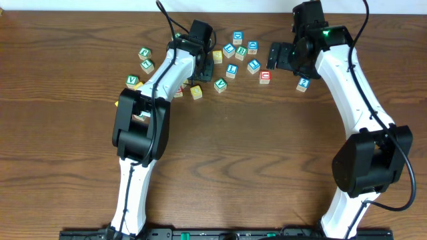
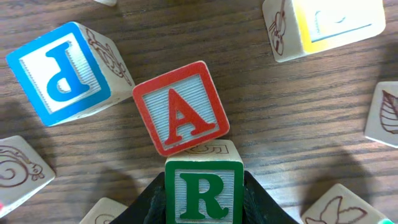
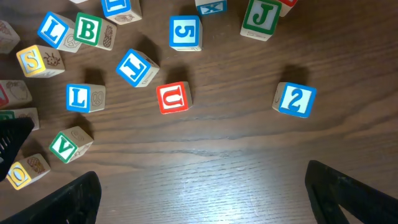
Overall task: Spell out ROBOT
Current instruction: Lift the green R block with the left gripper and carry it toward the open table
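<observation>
My left gripper [image 2: 204,200] is shut on the green-framed R cube [image 2: 204,190], a black finger pressed against each side of it. The cube sits low over the table among the back-left cluster, under the left gripper [image 1: 199,65] in the overhead view. The red-framed A cube [image 2: 180,107] lies tilted just ahead, touching the R cube's top edge. In the right wrist view, the green-framed B cube [image 3: 89,28] and a yellow O cube [image 3: 22,173] lie at the left. My right gripper [image 3: 199,199] hangs open above bare wood, holding nothing.
Loose cubes crowd the left gripper: a blue P [image 2: 59,71] and a yellow-faced cube [image 2: 336,22]. The right wrist view shows a red U [image 3: 173,98], blue 2 [image 3: 294,99], blue L [image 3: 79,98], green V [image 3: 65,146] and yellow S [image 3: 34,60].
</observation>
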`<action>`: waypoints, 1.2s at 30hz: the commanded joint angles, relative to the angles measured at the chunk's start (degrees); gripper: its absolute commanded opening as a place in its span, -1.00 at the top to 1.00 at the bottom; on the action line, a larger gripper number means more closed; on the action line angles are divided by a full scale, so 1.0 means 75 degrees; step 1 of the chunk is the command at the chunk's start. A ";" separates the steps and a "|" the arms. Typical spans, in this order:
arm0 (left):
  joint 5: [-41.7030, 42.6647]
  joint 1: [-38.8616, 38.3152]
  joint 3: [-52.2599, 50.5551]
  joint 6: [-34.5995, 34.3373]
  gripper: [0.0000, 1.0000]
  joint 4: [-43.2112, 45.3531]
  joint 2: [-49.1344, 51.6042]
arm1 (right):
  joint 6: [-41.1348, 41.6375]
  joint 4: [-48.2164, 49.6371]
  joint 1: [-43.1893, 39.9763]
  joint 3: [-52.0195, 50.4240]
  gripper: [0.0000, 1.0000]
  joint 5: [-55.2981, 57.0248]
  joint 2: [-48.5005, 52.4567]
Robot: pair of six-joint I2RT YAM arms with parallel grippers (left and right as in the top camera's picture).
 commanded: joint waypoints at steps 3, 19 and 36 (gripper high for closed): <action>-0.0050 -0.0035 -0.0055 -0.0015 0.41 -0.0038 -0.1008 | 0.0061 -0.0006 0.0079 0.0140 -0.98 0.0015 0.0038; -0.0047 -0.0038 -0.0055 -0.0603 0.42 -0.1795 -0.3888 | 0.0061 -0.0006 0.0079 0.0140 -0.98 0.0015 0.0038; -0.0041 -0.0058 -0.0746 -0.1545 0.51 -0.4983 -0.4304 | 0.0061 -0.0006 0.0079 0.0140 -0.98 0.0012 0.0038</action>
